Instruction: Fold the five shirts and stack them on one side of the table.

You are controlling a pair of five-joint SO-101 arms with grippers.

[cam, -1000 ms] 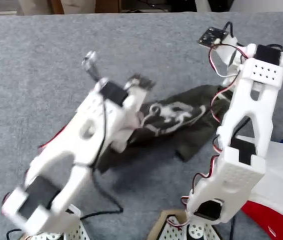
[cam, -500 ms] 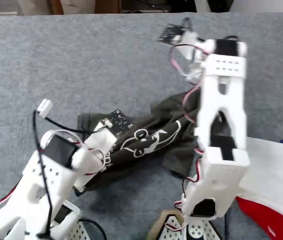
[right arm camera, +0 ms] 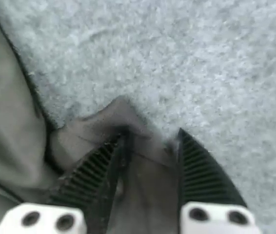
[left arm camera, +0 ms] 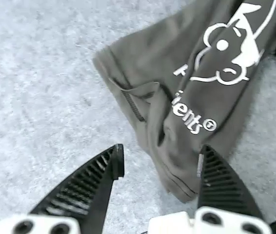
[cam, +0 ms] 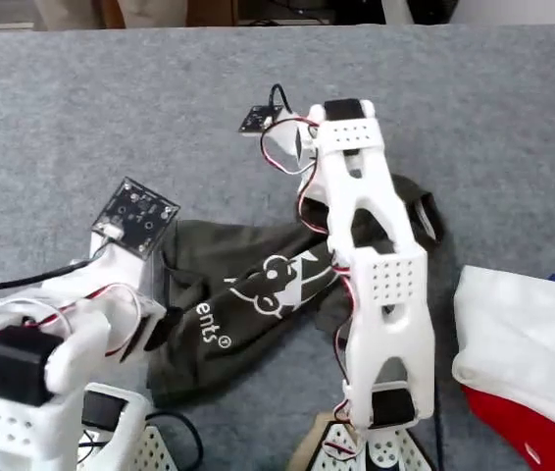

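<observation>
The right gripper [right arm camera: 151,135], fingers closing around a fold of the dark shirt [cam: 238,294], has swung leftward and down to it. The left gripper [left arm camera: 161,148], fingers spread, has drawn back over the hem. Judged: still spreading, not folding.

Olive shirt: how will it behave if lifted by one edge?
Probably floppy: the olive shirt lies creased and folded over itself, so it should drape, not hold shape. Likely light, since fabric tents up between the jaws of the right gripper. It may cling to the fuzzy table cover.
</observation>
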